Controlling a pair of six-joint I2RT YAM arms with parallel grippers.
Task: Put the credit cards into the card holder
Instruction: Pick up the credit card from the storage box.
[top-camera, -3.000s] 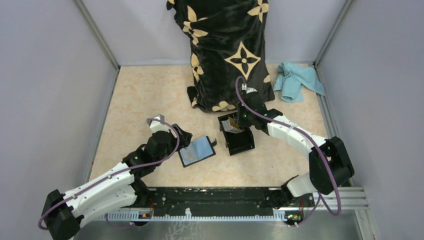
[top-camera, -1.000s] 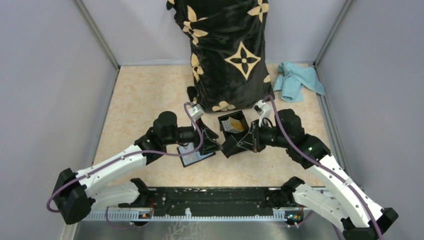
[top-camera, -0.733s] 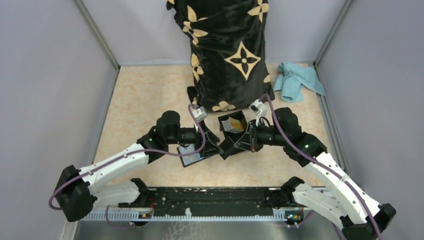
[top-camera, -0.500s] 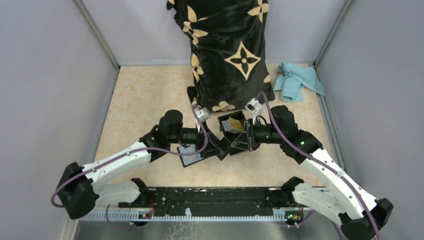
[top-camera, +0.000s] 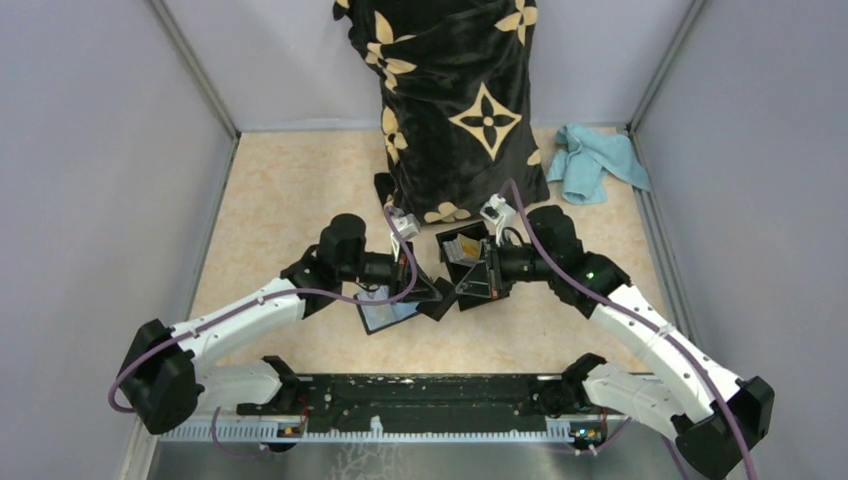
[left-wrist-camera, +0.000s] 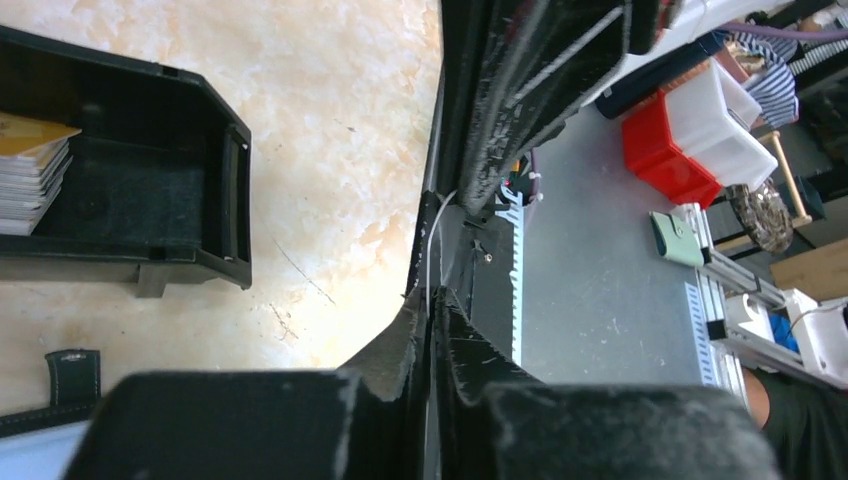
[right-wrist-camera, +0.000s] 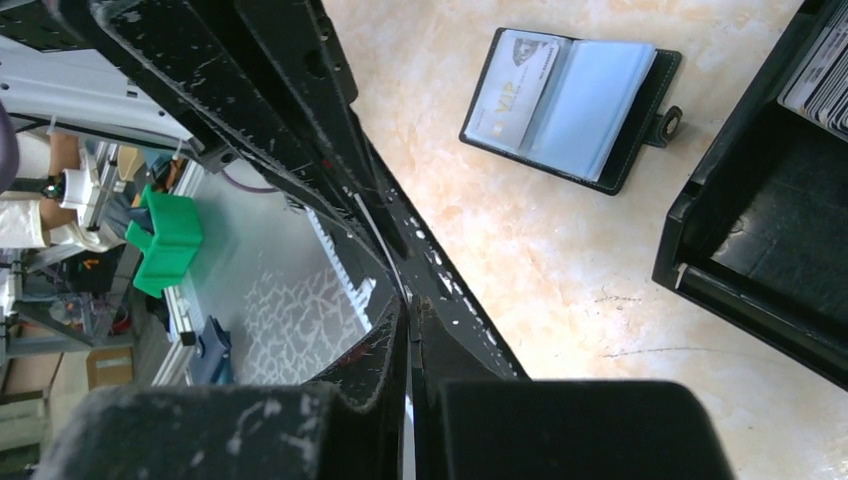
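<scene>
My left gripper (left-wrist-camera: 430, 300) was clenched on one end of a credit card (left-wrist-camera: 434, 240). From my wrists I saw that card only edge-on, as a thin pale line, but from above its face was black. It hung over the table (top-camera: 290, 200) between my two grippers, just right of the card holder (right-wrist-camera: 570, 105) and at the near left corner of the black box (left-wrist-camera: 130, 250).

The card holder lay open and flat on the table, black outside. A pale printed card sat in one pocket, the other leaf was light blue, and its strap tab (right-wrist-camera: 672, 122) pointed toward the box.

My right gripper (right-wrist-camera: 408, 305) was clamped tight on the other end of the same credit card, its fingers meeting my left ones tip to tip. Inside the box leaned a stack of cards (left-wrist-camera: 30, 165), the top one orange-gold. Far behind stood a black cloth with gold flowers (top-camera: 455, 100), and a teal cloth (top-camera: 595, 160) lay at the far right.

Three seconds before, my left gripper had been drawn back to the left of the holder while my right one was over the box. One second before, the two had already met, but my left jaws were still spread wide. They had since closed on the card. The holder had not shifted.
</scene>
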